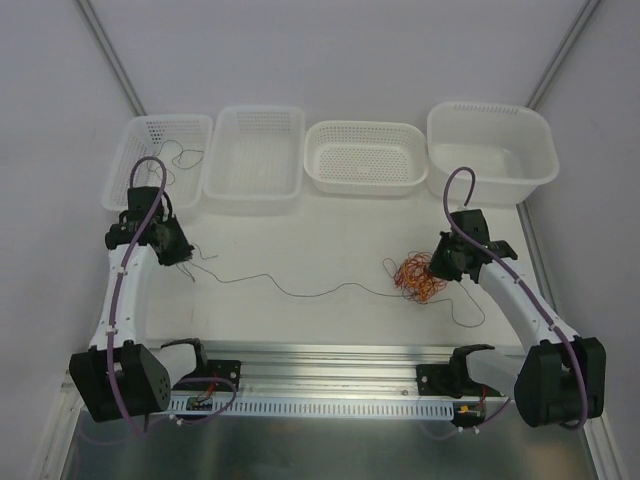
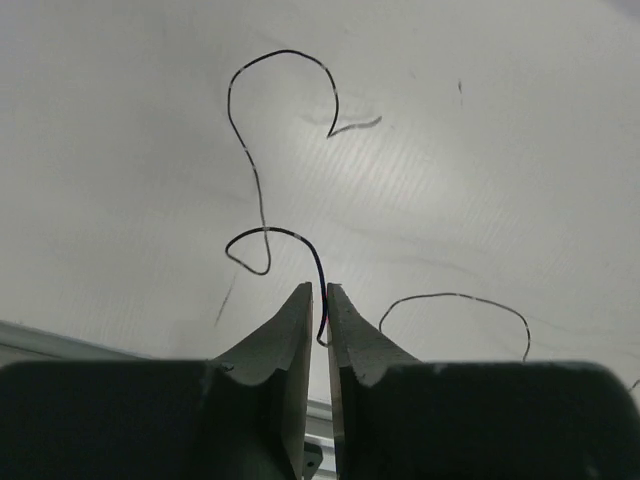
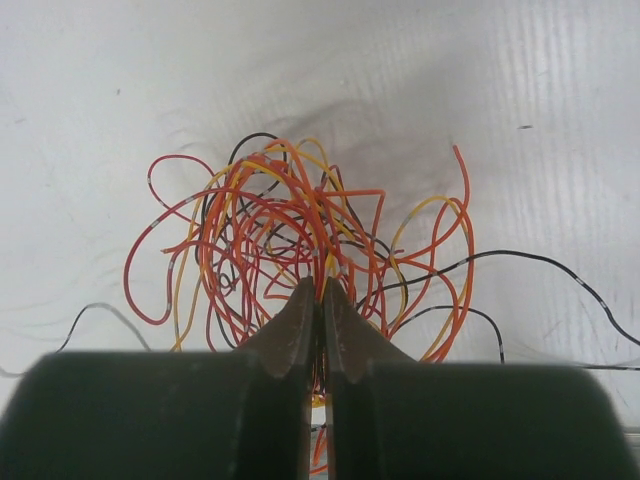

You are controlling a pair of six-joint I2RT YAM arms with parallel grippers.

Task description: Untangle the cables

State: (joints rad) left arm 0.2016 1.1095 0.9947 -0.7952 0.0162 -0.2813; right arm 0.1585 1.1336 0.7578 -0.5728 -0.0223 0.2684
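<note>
The left fingers (image 2: 300, 312) stand a narrow slit apart, wider than the dark grey cable (image 2: 262, 190) that runs down through it. That cable trails rightward across the surface (image 1: 320, 235) toward the tangle (image 3: 290, 220) of orange, red and dark cables lying by the right arm. The right fingers (image 3: 300, 315) are pressed together, pinching strands of the tangle. Along the far edge, the leftmost basket (image 1: 125, 175) holds a thin dark wire (image 1: 183, 157). Beside it stand a second basket (image 1: 258, 110), a third basket (image 1: 365, 127) and a deeper tub (image 1: 490, 108).
</note>
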